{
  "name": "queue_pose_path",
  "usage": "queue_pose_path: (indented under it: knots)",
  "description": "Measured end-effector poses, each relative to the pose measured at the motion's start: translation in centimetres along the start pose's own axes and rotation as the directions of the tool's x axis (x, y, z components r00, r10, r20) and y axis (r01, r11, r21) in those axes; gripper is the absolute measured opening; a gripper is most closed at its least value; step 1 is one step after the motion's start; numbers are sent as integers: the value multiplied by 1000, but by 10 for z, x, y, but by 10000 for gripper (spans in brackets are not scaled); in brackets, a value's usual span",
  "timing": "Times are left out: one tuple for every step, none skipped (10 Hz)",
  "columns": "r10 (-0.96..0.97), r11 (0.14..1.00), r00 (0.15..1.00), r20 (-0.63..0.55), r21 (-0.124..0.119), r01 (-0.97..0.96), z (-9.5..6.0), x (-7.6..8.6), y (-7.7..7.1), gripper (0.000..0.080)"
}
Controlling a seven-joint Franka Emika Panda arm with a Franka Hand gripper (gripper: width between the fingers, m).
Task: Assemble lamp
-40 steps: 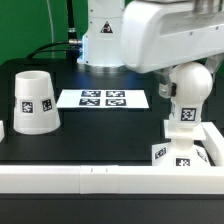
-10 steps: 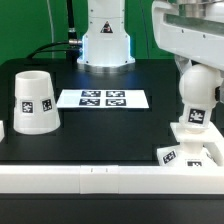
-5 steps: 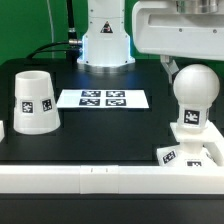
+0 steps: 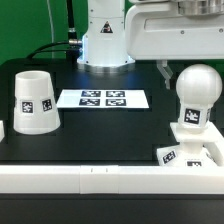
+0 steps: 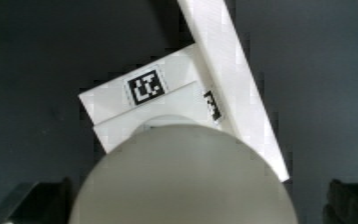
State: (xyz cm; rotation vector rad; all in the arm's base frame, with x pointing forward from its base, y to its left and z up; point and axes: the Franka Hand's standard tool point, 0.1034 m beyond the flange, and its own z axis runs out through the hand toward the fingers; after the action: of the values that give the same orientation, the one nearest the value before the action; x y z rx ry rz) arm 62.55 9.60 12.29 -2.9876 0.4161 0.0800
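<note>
The white round-headed bulb (image 4: pixel 196 96) stands upright in the low square base (image 4: pixel 190 152) at the exterior view's right, against the front rail. My gripper (image 4: pixel 188 62) hangs just above the bulb's head, open and empty; one dark finger (image 4: pixel 164 68) shows beside the head. In the wrist view the bulb (image 5: pixel 176 175) fills the space between my two fingers (image 5: pixel 44 200), with dark gaps on both sides, and the tagged base (image 5: pixel 149 92) lies beyond it. The tapered shade (image 4: pixel 33 102) stands mouth down at the exterior view's left, far from my gripper.
The marker board (image 4: pixel 102 98) lies flat at the middle back. A long white rail (image 4: pixel 90 181) runs along the table's front edge and also shows in the wrist view (image 5: pixel 220 45). The arm's white pedestal (image 4: pixel 105 40) stands at the back.
My gripper has let go of the bulb and opened wider, then drifted slightly to the exterior view's left. The bulb stays upright in the base.
</note>
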Motion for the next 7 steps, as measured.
queue_pose_path:
  knots:
    - [-122, 992, 992, -5, -3, 122, -1, 1, 1, 698]
    - [-214, 977, 977, -10, -3, 214, -1, 2, 1, 698]
    - [-292, 956, 956, -9, -5, 292, -1, 2, 2, 698]
    - [-384, 923, 923, -10, -10, 384, 0, 3, 2, 698]
    - [-438, 899, 899, -9, -10, 438, 0, 3, 2, 698]
    - [-481, 877, 877, -8, -12, 481, 0, 3, 3, 698]
    - [-548, 836, 836, -6, -14, 548, 0, 3, 4, 698]
